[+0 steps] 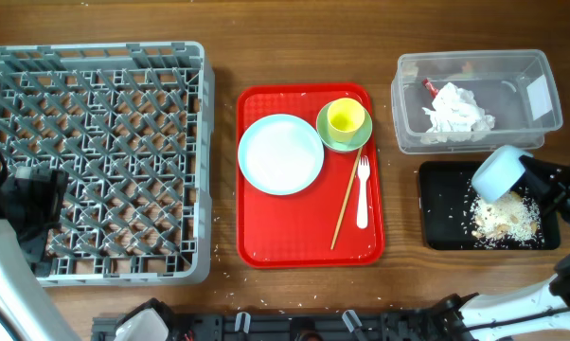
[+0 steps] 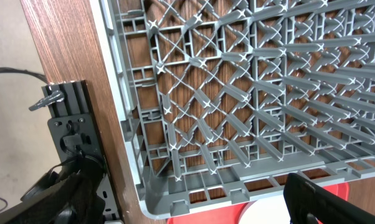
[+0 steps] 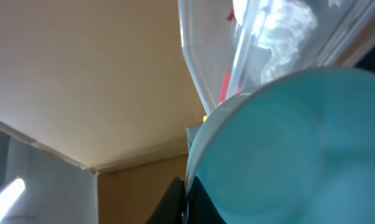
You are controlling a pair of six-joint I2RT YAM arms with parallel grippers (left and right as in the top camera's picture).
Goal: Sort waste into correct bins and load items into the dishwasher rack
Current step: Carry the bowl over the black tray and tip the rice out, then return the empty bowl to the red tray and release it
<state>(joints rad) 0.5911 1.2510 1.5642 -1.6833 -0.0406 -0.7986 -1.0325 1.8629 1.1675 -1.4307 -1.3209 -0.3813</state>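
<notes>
My right gripper (image 1: 529, 176) is shut on the rim of the pale blue-white bowl (image 1: 498, 172) and holds it tipped over the black tray (image 1: 436, 204), where rice-like crumbs (image 1: 505, 218) lie. In the right wrist view the fingers (image 3: 189, 200) pinch the bowl's rim (image 3: 299, 155). The clear tub (image 1: 541, 66) holds the crumpled napkin (image 1: 458, 109) and the red wrapper scrap (image 1: 429, 85). The plate (image 1: 280, 153), the saucer (image 1: 359, 142) with the yellow cup (image 1: 346, 116), the chopsticks (image 1: 345, 201) and the fork (image 1: 363, 189) lie on the red tray. My left gripper (image 1: 34, 204) is open and empty over the left edge of the grey rack (image 1: 96, 161).
The red tray (image 1: 304, 242) sits between the rack and the bins. A few crumbs lie scattered on the wood near the black tray. The left wrist view shows the rack's lattice (image 2: 250, 93) and the table's edge (image 2: 63, 43).
</notes>
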